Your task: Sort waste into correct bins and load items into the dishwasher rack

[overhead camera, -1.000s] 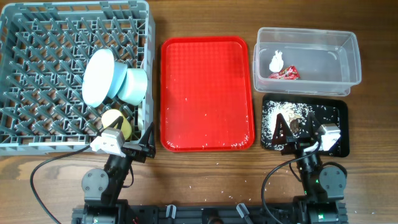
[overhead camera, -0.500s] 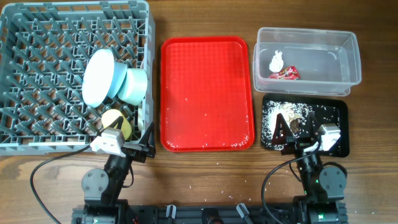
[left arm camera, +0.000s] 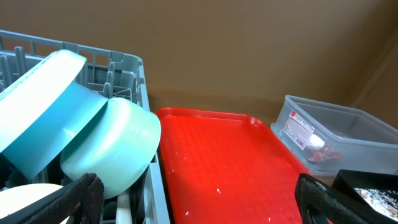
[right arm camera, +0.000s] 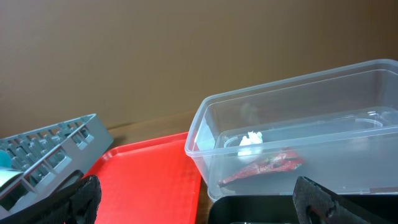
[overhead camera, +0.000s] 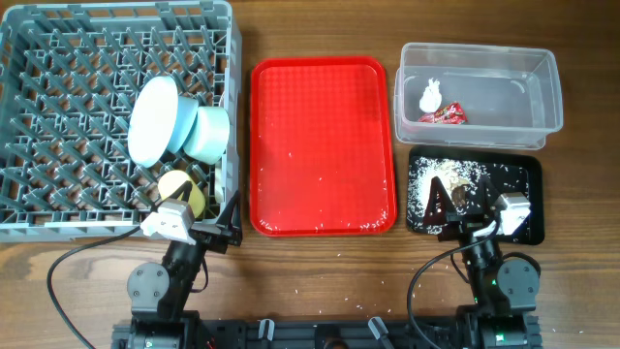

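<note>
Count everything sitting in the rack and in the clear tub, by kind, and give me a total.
plate: 1
Bowls: 2, the blue bowl and the green bowl
cup: 1
wrapper: 1
napkin: 1
pale, slim item: 1
Total: 7

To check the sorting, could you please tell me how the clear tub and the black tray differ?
The clear tub is deep and see-through; the black tray is shallow and opaque. The tub holds a red wrapper and a white napkin; the tray holds rice-like scraps. Both are rectangular and sit right of the red tray.
</note>
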You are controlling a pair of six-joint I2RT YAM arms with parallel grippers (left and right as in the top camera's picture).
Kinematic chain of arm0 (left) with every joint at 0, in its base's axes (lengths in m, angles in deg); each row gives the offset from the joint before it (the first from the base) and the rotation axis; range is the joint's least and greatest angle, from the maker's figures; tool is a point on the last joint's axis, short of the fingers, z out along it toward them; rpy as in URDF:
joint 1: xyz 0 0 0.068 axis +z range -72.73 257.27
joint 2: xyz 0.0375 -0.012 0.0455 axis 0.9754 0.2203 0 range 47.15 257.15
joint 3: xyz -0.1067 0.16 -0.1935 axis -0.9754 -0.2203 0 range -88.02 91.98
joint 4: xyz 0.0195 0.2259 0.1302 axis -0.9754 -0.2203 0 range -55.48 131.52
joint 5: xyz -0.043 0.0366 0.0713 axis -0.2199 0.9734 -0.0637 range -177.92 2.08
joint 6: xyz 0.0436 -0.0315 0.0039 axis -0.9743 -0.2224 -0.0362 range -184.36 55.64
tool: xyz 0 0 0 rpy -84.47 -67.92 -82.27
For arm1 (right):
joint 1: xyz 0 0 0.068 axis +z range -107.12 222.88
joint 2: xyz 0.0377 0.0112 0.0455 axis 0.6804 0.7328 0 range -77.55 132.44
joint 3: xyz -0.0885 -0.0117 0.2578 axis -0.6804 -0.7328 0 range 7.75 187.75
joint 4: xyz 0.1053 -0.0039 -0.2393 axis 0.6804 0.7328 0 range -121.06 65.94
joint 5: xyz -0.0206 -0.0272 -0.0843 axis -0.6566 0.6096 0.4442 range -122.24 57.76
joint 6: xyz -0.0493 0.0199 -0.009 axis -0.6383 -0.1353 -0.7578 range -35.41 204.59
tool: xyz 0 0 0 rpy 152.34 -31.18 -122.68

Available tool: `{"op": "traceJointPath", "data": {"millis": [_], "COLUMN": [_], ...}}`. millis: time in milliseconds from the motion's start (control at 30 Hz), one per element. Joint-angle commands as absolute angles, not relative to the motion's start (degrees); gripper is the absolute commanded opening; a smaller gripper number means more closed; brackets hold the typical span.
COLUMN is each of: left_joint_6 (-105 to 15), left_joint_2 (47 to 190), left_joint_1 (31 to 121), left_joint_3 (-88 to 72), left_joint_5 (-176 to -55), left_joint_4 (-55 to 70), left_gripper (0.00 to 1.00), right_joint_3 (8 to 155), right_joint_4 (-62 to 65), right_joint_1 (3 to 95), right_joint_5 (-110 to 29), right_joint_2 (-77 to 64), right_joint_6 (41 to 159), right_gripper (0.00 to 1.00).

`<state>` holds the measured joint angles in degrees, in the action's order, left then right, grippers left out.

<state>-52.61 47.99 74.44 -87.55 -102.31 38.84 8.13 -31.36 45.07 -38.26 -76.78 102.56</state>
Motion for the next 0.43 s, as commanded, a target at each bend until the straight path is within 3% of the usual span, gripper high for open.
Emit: {"op": "traceJointPath", "data": {"millis": [0,400], "left_joint_6": [-51.89,-51.89], "left_joint_2": [47.64,47.64], "left_joint_1": [74.88,74.88], "left_joint_3": [-87.71,-87.71], "left_joint_5": [-101.55,-101.55], "left_joint_4": [38.43,38.43], "left_gripper": [1.0,1.0], "right_joint_3": [8.05,8.05], "right_joint_4": [-31.6,-31.6], "right_joint_1": [44.88,44.88], "right_joint_5": [-38.94,-38.94], "right_joint_2": [-77.28,-77.28], "right_joint_6": [103.13,103.13], "right_gripper": [1.0,1.0]}}
